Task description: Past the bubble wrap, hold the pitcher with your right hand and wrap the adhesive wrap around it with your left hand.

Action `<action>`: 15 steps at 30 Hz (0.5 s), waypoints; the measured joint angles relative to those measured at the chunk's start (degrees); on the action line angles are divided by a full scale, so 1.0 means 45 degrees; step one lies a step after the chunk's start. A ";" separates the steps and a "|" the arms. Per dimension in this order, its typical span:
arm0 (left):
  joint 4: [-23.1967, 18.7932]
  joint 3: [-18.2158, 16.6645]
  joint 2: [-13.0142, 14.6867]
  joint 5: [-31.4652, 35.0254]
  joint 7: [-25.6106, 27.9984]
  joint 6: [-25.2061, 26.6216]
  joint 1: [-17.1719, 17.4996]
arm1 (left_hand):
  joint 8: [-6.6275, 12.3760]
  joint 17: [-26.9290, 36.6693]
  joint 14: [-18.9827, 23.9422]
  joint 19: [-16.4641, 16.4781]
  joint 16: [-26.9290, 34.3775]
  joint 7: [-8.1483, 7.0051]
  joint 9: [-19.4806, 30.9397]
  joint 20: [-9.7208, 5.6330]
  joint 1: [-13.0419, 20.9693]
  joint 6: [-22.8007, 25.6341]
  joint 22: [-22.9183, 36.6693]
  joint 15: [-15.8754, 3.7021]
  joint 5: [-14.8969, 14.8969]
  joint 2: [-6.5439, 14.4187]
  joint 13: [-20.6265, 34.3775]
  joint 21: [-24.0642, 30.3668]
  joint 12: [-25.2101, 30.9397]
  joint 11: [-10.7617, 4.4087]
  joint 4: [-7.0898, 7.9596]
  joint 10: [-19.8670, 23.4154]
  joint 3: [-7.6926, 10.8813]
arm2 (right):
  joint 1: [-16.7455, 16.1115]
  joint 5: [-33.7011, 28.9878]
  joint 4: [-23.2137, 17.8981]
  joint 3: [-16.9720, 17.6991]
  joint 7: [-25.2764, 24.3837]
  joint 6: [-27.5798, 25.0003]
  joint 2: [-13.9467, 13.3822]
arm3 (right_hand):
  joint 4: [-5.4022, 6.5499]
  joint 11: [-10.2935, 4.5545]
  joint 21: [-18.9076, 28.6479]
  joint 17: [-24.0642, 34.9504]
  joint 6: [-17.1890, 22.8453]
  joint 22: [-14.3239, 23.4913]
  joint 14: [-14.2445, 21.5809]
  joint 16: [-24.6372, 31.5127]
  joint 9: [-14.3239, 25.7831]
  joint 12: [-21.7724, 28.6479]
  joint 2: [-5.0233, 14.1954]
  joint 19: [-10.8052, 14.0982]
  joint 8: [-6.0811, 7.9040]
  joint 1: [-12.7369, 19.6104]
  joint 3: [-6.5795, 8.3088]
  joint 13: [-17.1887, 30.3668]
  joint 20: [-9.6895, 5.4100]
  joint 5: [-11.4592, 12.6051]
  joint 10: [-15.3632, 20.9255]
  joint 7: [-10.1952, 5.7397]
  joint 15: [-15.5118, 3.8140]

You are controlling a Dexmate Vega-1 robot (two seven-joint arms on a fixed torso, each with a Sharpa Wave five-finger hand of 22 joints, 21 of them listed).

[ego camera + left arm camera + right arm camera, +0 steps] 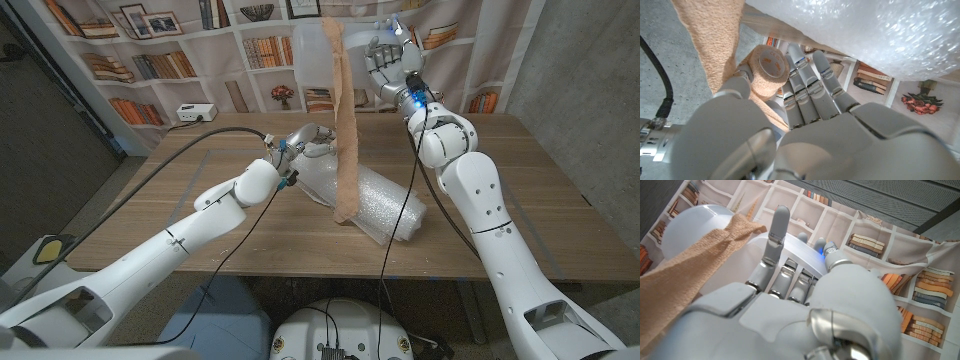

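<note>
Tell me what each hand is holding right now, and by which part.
The left hand grips the roll of tan adhesive wrap around its sides. The right hand holds the raised white pitcher by its side.

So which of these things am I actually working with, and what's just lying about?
In the job:
translucent white plastic pitcher, right hand at it
tan adhesive wrap strip
tan wrap roll, held in the left hand

Lying about:
clear bubble wrap bundle on the wooden table
bookshelf-print backdrop

The tan wrap strip (345,130) hides part of the pitcher (318,55); the roll (767,67) sits half-covered behind the left hand (805,105).
</note>
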 measured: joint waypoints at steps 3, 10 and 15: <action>-0.0103 -0.0025 0.0027 -0.0050 -0.0071 -0.0047 0.0066 | -0.0002 0.0000 0.0000 0.0000 0.0000 -0.0001 -0.0004 0.0000 0.0000 -0.0001 0.0000 0.0001 0.0030 0.0000 -0.0031 0.0000 0.0000 0.0000 0.0000 0.0000 0.0000 | 0.0067 -0.0090 0.0091 0.0026 -0.0024 0.0010 0.0013 | 0.0000 0.0000 0.0000 0.0002 0.0000 0.0000 0.0000 0.0044 0.0000 -0.0002 0.0000 0.0000 0.0000 0.0000 0.0000 0.0001 0.0000 0.0000 0.0000 0.0000 0.0000; -0.0434 -0.0145 0.0144 -0.0175 -0.0215 -0.0136 0.0298 | 0.0016 0.0000 0.0001 -0.0001 0.0000 -0.0002 -0.0002 0.0000 0.0001 -0.0002 0.0001 0.0001 0.0053 -0.0001 -0.0037 0.0000 0.0000 0.0000 -0.0001 0.0000 -0.0002 | 0.0264 -0.0311 0.0376 0.0154 -0.0033 0.0023 0.0002 | -0.0001 0.0000 0.0000 0.0050 0.0000 0.0000 0.0000 0.0065 0.0000 -0.0006 0.0000 0.0000 0.0039 0.0000 0.0000 -0.0026 0.0000 0.0000 0.0000 -0.0001 0.0000; -0.0622 -0.0245 0.0245 -0.0249 -0.0266 -0.0160 0.0456 | 0.0037 0.0031 0.0002 -0.0001 0.0000 -0.0003 0.0000 0.0000 0.0016 -0.0003 0.0002 0.0002 0.0053 -0.0016 -0.0037 0.0000 0.0000 0.0000 0.0000 0.0000 -0.0003 | 0.0328 -0.0417 0.0511 0.0258 -0.0033 0.0021 -0.0070 | -0.0001 0.0000 0.0000 0.0052 0.0000 0.0000 0.0000 0.0066 0.0000 -0.0005 -0.0031 0.0001 0.0048 0.0030 0.0001 -0.0054 0.0000 0.0000 0.0000 -0.0001 0.0000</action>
